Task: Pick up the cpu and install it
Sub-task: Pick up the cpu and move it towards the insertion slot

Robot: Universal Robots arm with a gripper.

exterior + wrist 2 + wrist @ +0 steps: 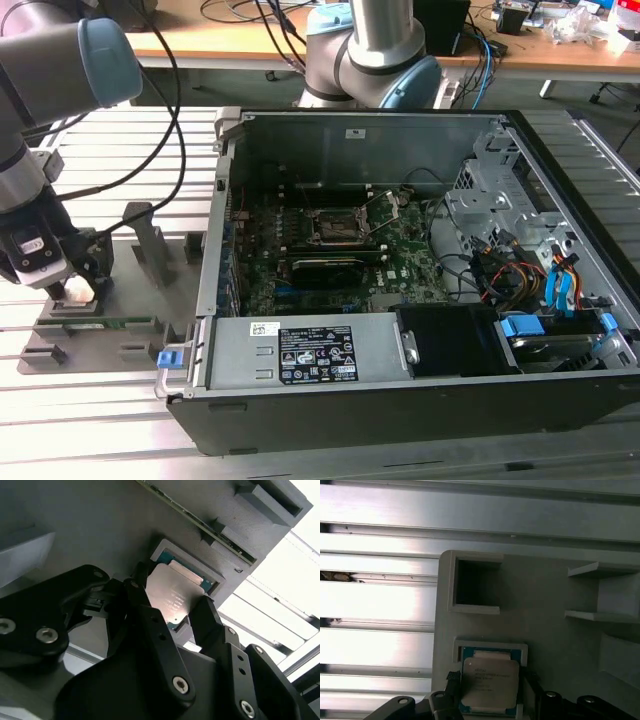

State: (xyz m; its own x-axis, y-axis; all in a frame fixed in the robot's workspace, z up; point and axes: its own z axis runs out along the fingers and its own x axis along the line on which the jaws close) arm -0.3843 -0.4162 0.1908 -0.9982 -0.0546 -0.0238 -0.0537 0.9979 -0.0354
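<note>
Gripper (77, 286) low over a grey holder (135, 285) on the slatted metal table (90, 420); jaws open at a narrow spread, one finger (451, 681) on each side of the cpu (490, 681); both fingers just beside its edges, contact cannot be told; cpu lies flat between the jaws in a square recess of the holder, silvery top up, green rim showing around it; in the second wrist view the cpu (172, 592) sits squarely in the gap, the fingers (204, 611) flanking it; a second, empty square recess (476, 587) in the holder lies beyond the jaws; open computer case (350, 135) well apart from the jaws, its black socket (338, 226) bare in the middle of the board.
</note>
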